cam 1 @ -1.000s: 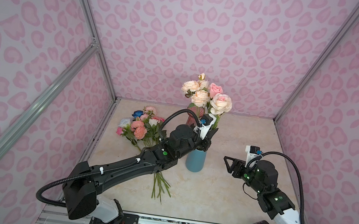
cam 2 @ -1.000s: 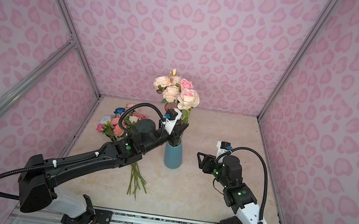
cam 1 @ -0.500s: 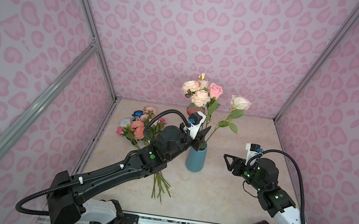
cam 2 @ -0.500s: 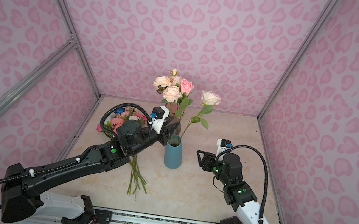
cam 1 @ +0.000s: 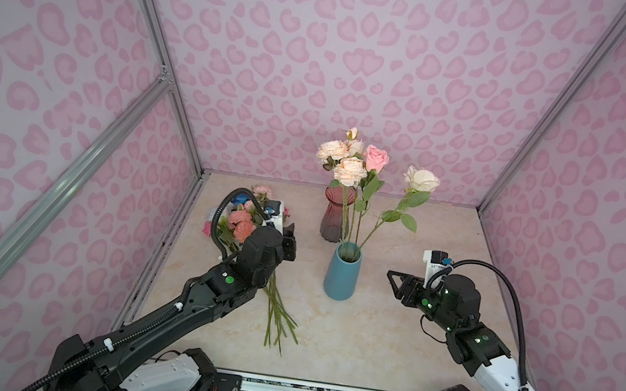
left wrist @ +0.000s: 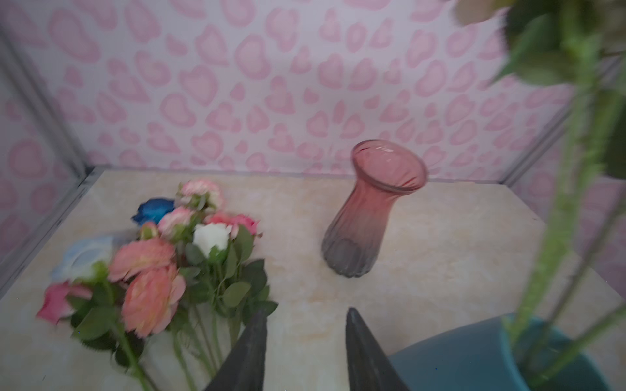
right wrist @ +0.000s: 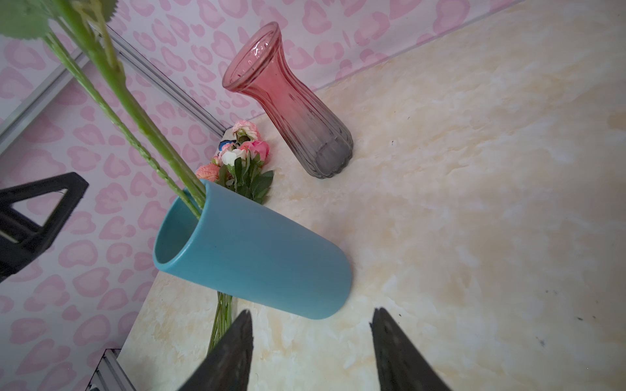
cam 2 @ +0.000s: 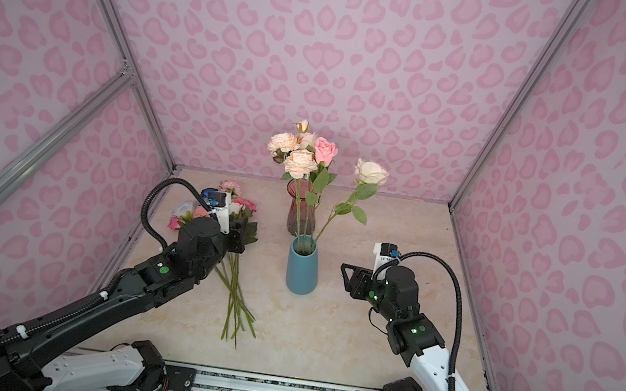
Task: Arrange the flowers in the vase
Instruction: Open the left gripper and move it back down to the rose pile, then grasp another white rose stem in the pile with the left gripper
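Observation:
The blue vase (cam 1: 342,272) (cam 2: 302,266) stands mid-table and holds several flowers (cam 1: 351,164): peach, pink, and a cream rose (cam 1: 422,179) leaning right. More flowers (cam 1: 241,226) (left wrist: 149,270) lie in a bunch at the left, stems (cam 1: 278,317) pointing to the front. My left gripper (cam 1: 290,239) (left wrist: 306,315) hovers open and empty between the bunch and the vase (left wrist: 474,355). To the right of the vase (right wrist: 250,250), my right gripper (cam 1: 395,282) (right wrist: 313,313) is open, empty and pointed at it.
An empty red-to-grey ribbed glass vase (cam 1: 335,216) (left wrist: 372,216) (right wrist: 294,105) stands just behind the blue one. Pink-patterned walls close in the table on three sides, with metal frame bars (cam 1: 169,78) at the left.
My left gripper opened, let go of the cream rose's stem and drew back left toward the bunch. The rose tipped to the right in the vase. My right gripper's jaws narrowed a little.

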Tool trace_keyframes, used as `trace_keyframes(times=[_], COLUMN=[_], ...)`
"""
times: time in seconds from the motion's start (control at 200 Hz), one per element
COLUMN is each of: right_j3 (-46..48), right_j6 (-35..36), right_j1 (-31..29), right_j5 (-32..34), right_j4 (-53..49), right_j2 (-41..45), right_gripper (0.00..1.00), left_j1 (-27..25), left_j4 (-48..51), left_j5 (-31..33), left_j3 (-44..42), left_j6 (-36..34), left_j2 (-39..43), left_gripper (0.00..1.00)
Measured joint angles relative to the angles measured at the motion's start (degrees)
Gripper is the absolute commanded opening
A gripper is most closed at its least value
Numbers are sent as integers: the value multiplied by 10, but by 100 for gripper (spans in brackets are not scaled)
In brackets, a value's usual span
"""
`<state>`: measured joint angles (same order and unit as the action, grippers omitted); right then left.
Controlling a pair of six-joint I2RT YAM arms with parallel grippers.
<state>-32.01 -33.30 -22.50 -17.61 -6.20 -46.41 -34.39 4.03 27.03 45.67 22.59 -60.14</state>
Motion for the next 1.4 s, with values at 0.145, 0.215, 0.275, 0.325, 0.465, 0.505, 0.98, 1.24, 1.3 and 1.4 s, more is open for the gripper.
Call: trace_keyframes(times=[0.145, 0.215, 0.275, 0.325, 0.465, 0.505, 0.98, 1.24, 1.3, 1.4], right_j3=[24, 33, 37, 37, 37, 37, 47, 43, 41, 38], right_j6=[-6, -6, -7, -7, -7, -6, 9, 12, 12, 12], right_j1=[-12, -19, -23, -26, -26, -25, -23, -22, -22, -22], right_j5=[-7, -9, -9, -9, -8, -6, 10, 9, 9, 9], right_j4=[11, 12, 12, 13, 23, 23, 26, 29, 29, 29], right_j2=[-5, -11, -15, -18, -19, -18, -26, -30, -26, -23], right_gripper=[39, 39, 39, 39, 40, 40, 42, 42, 42, 42], left_j1=[85, 96, 99, 100, 103, 104, 105, 106, 106, 106], left_j4=[69, 83, 96, 102, 113, 115, 143, 149, 155, 156], left_j5=[-40, -62, -81, -94, -110, -112, -117, -128, -137, -155], left_j3=[-63, -62, -46, -23, 51, 70, 134, 140, 140, 140], left_j6=[89, 99, 103, 102, 88, 86, 80, 77, 77, 78], left_j2=[-13, -49, -94, -137, -256, -286, -410, -395, -371, -319], left_gripper=[37, 37, 32, 29, 27, 27, 10, 3, 3, 3])
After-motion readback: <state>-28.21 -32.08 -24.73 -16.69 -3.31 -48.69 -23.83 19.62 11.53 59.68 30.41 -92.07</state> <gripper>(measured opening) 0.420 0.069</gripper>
